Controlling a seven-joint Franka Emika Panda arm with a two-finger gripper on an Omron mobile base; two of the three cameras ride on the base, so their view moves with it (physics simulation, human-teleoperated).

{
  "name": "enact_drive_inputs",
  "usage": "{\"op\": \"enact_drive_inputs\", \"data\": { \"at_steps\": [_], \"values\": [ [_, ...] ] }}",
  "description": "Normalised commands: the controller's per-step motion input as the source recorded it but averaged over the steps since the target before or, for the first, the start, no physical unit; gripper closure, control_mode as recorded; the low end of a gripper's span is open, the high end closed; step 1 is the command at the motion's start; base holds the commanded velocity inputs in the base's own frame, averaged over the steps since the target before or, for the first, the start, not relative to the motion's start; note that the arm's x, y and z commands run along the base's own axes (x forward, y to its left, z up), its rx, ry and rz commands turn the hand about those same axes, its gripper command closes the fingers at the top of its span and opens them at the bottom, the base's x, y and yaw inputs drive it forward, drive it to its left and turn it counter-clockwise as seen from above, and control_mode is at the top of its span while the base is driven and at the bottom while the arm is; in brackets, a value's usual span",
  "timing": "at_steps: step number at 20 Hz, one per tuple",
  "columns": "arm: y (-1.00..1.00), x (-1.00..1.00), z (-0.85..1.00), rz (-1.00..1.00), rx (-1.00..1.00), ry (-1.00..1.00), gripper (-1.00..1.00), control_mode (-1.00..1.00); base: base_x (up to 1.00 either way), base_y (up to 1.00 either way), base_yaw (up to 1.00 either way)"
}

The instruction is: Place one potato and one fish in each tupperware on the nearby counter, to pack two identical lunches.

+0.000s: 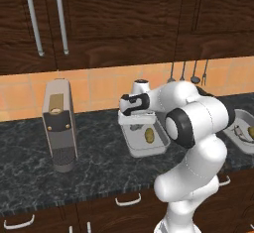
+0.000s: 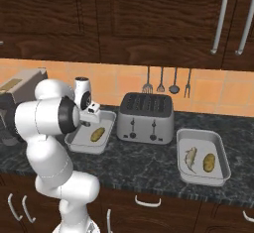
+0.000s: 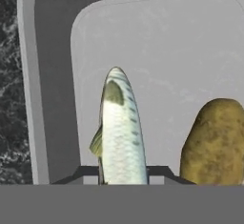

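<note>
Dark grey-black marbled tabletop (image 1: 99, 152) over brown drawers with curved silver handles. Tall grey coffee machine (image 1: 59, 125) upright at the left end, silver toaster (image 2: 146, 117) between the two trays.

Two shallow pale grey tupperware trays with rounded corners and wide rims, well apart on the tabletop. Left tupperware (image 2: 74, 142) just beside the toaster, under the arm's hand; right tupperware (image 2: 221, 152) on the toaster's other side.

Inside the right tupperware: slender grey-silver fish (image 2: 190, 158) lying lengthwise, golden-brown oval potato (image 2: 209, 162) just beside it, apart from the arm.

Inside the left tupperware: second potato (image 2: 97, 134), mottled golden-brown, lying on the tray floor; large at the lower right of the hand view (image 3: 214, 144).

Second fish (image 3: 121, 137): silver-white flank with fine ribbed scales, olive-tan patch at the far end, small tan fin on one side. Clamped between the pincer (image 3: 123, 175) tips, which press on both flanks at the near end. Pointing away from the pincer along the tray's length, over the pale floor, beside the potato with a gap between them. Whether the fish touches the tray floor or hangs above it: cannot tell.

Pincer over the left tupperware (image 2: 92, 110), pointing downward.
</note>
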Motion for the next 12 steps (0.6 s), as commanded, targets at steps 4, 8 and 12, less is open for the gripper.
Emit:
{"op": "enact_drive_inputs", "data": {
  "at_steps": [4, 8, 12],
  "values": [
    [-0.05, 0.16, -0.43, 0.0, 0.0, -0.15, 1.0, -1.0, 0.0, 0.0, 0.0],
    [-0.34, -0.01, 0.0, 0.0, 0.0, -0.1, 1.0, -1.0, 0.0, 0.0, 0.0],
    [-0.12, 0.02, -0.24, 0.02, 0.0, 0.0, 1.0, -1.0, 0.0, 0.0, 0.0]
  ]
}}
